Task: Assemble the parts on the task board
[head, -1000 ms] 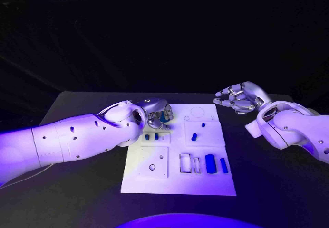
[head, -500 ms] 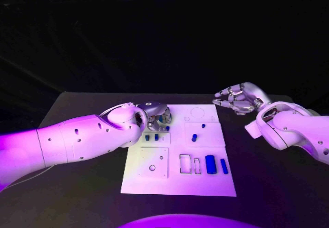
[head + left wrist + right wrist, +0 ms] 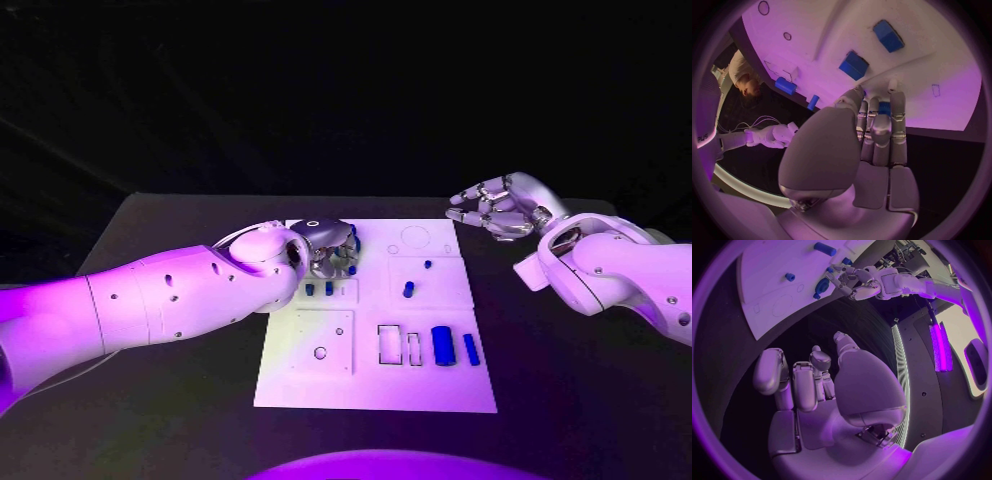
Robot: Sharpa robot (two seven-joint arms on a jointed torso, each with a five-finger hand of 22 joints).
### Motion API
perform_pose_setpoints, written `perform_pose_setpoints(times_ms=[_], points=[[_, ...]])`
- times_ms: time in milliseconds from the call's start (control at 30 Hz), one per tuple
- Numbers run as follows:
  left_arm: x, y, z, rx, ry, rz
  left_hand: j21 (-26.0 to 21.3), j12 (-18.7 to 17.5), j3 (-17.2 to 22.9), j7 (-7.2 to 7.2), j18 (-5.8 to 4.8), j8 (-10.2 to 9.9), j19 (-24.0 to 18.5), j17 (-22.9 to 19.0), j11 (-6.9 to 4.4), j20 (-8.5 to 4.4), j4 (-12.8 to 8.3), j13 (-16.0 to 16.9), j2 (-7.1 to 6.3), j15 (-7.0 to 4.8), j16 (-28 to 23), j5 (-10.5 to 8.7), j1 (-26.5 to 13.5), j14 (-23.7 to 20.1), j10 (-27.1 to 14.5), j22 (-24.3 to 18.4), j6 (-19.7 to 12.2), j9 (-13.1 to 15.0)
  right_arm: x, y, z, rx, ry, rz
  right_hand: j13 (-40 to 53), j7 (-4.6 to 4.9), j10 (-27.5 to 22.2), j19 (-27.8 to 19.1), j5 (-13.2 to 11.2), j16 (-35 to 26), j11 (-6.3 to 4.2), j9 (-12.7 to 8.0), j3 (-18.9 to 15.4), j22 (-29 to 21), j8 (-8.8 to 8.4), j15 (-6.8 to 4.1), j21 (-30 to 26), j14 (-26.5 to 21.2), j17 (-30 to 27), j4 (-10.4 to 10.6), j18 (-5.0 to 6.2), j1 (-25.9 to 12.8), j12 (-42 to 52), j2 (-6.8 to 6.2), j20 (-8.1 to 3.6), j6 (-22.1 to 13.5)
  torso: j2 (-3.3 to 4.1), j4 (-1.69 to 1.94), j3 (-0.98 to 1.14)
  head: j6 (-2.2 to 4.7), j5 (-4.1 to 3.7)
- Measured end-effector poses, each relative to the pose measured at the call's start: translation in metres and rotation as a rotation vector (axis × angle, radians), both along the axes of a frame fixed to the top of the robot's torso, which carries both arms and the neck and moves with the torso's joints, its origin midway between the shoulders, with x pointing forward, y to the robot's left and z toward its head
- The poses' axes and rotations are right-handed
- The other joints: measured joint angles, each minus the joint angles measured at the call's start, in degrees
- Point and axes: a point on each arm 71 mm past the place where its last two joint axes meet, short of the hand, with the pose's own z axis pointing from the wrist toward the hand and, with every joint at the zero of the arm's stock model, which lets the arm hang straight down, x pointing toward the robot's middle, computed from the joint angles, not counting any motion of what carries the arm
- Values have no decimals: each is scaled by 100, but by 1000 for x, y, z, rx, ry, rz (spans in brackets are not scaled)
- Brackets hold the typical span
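The white task board [image 3: 433, 385] lies in the middle of the black table. My left hand [image 3: 329, 246] hovers over its far left corner, fingers drawn together around a small blue part [image 3: 884, 107] at the fingertips, close to the board [image 3: 936, 65]. Two short blue parts [image 3: 309, 289] [image 3: 329, 288] stand just on the near side of that hand. My right hand [image 3: 498, 208] hangs off the board's far right corner with fingers curled in and nothing in them. The right wrist view shows those fingers [image 3: 811, 380] bent above dark table, and beyond them the left hand [image 3: 856, 282].
More blue parts lie on the board: a peg [image 3: 408, 290], a small one [image 3: 427, 264], a thick cylinder [image 3: 443, 345] and a thin bar [image 3: 472, 348] beside empty slots [image 3: 389, 343]. A raised plate with a hole [image 3: 323, 342] sits near left.
My left hand has sunk a little toward the board and turned slightly, bringing its fingertips lower around the blue part. The right hand has stayed where it was.
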Motion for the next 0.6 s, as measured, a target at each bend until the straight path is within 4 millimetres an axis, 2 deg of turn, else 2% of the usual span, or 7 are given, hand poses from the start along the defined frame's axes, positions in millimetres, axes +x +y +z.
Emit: perform_pose_setpoints(times_ms=[300, 600], points=[[0, -2, 0, -7, 1, -5, 196, -170, 235, 38, -1, -97, 82, 90, 9, -1, 1, -11, -23, -10, 105, 0, 23, 89, 130, 220, 38, -58, 0, 1, 0, -2, -1, 3, -14, 0, 0, 0, 32, 0, 0, 0, 0, 0, 0, 0, 0, 0, 0, 0, 0, 0, 0, 0, 0, -1, -1, 1, 4, -19, -4], [-1, -4, 0, -15, 6, -9, 246, -216, 282, 38, -2, -127, 122, 141, 21, -1, 1, -14, -56, -9, 150, 0, -10, 129, 157, 300, 38, -73, 0, 1, 0, -4, -2, 4, -14, 0, 2, 0, 32, 0, 1, 0, 0, -1, 0, 0, 0, 0, 0, 0, 0, 0, 0, 0, 0, -1, -3, 1, 3, -29, -3]])
